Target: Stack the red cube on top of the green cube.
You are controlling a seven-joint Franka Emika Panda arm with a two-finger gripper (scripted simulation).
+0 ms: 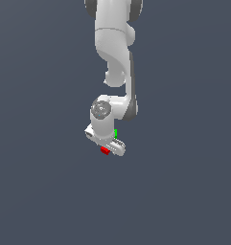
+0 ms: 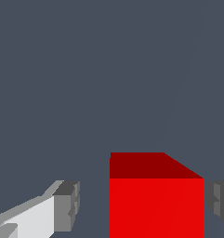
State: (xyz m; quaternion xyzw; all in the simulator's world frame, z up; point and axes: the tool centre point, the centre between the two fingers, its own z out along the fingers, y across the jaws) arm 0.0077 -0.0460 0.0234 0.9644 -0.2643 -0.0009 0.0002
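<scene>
The red cube (image 2: pixel 156 204) is bright, plain red, with a darker red side face. The green cube (image 1: pixel 116 132) shows as a sliver of bright green, plain as far as it shows. The gripper (image 2: pixel 141 207) is white with grey fingers (image 2: pixel 67 207), the arm (image 1: pixel 114 43) white with dark grey parts, and the floor (image 1: pixel 40 167) plain slate blue-grey.

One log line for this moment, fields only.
gripper: open, straddling small red cube | left pad apart | small green cube: mostly hidden behind arm | stack: not done

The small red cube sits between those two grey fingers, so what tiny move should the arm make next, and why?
Probably close the gripper. The small bright red cube lies between the grey fingertips, nearly touching one while a gap remains at the other, so it isn't gripped yet. The small green cube waits nearby.
</scene>
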